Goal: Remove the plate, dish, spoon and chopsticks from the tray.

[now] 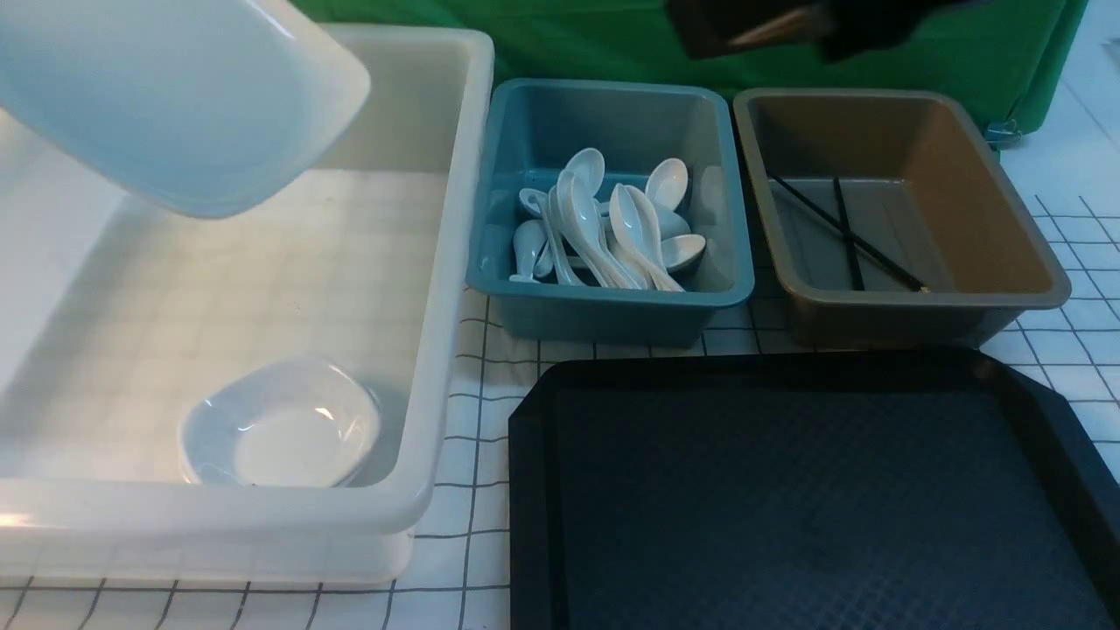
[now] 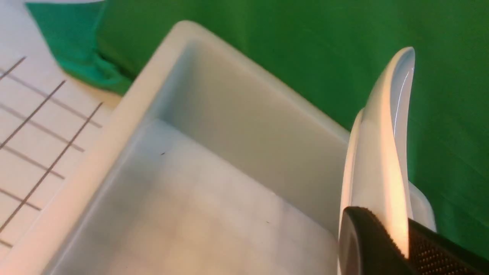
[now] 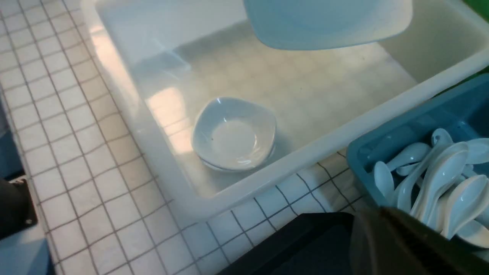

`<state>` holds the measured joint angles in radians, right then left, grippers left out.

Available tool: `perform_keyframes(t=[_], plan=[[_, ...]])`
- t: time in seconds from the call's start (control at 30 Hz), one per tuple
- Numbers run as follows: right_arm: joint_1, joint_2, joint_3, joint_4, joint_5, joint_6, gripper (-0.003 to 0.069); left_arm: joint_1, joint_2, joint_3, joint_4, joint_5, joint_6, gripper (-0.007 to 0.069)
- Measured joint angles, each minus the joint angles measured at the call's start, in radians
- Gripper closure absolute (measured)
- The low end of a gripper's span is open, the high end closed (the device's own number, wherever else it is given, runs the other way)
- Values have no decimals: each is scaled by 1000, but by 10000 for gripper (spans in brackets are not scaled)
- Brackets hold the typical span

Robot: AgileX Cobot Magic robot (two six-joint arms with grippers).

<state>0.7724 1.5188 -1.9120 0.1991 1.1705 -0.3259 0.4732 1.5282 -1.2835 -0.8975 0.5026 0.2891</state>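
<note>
Gripping the plate by its rim, your left jaws are holding it tilted over the far left part of the white tub, well above the small dish lying by the tub's near wall. Your right jaws are hanging closed, well to the right of that tub. Right of the tub, the spoons are lying heaped in the blue bin just beside it, the chopsticks are lying crossed in the brown bin farther along, and the tray is sitting on the desk nearer you.

Gridded table carries tray, white tub, blue tub, brown tub.
</note>
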Motion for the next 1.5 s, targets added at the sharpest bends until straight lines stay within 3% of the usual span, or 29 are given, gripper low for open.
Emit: perform_keyframes(t=[0.13,0.27,0.47,0.63,0.77,1.03,1.13,1.23,1.33,1.37,1.4,1.5], plan=[[29,95,-77,-28,34,16,652,-34,13,160,-140,-215,48,599],[30,130,-112,-37,43,18,650,-85,52,215,-178,-314,68,599],[30,132,-120,-38,43,31,650,-136,133,223,-179,-333,71,594],[31,132,-120,-38,48,34,650,-138,185,224,-121,-327,57,549],[32,132,-120,-38,48,34,650,-138,193,224,-54,-297,25,461],[33,132,-120,-38,50,34,650,-138,173,223,244,-194,-47,141],[33,130,-120,-44,50,34,650,-138,149,209,274,-150,-60,102],[33,113,-140,-112,50,44,650,-163,78,125,282,-11,25,162],[32,67,-163,-256,46,126,650,-219,4,38,275,150,101,349],[31,62,-165,-269,46,135,650,-230,-9,24,270,171,104,365],[23,9,-168,-384,47,213,650,-279,-66,-28,241,229,146,510],[8,-91,-147,-539,45,310,650,-388,-176,-106,157,253,246,602]])
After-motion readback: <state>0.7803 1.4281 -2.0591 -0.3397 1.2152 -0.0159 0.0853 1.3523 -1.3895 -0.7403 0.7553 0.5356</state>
